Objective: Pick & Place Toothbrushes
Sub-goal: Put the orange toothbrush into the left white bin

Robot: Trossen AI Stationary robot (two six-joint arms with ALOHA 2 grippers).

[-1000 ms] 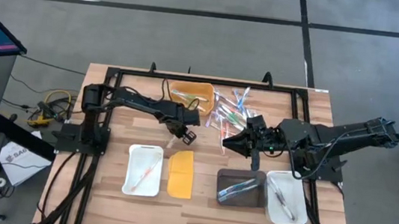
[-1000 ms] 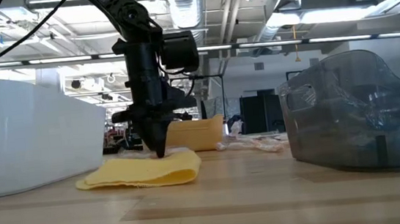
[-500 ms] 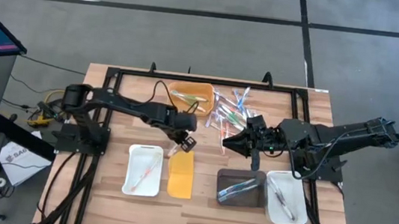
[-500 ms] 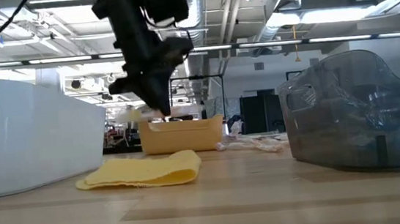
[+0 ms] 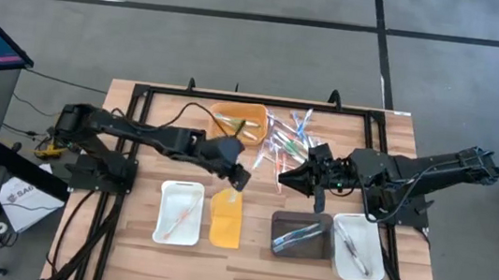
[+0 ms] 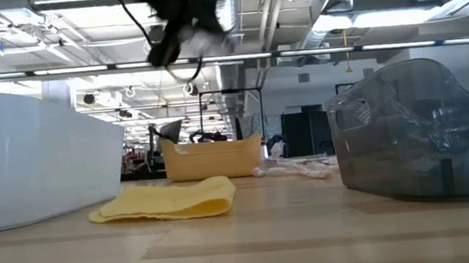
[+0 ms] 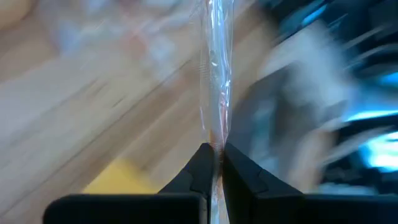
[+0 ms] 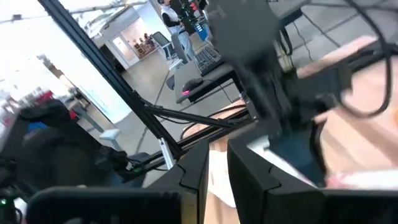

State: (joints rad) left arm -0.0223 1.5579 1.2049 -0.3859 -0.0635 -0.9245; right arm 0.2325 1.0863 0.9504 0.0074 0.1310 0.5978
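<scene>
A wrapped toothbrush has come up off the table beside the yellow cloth, carried by the left tool, whose fingers are pinched tight on its lower end so it juts forward between them. This looks like the carry step; next it needs a tray. The right tool waits narrow beside the toothbrush pile; whether it holds anything is unclear.
</scene>
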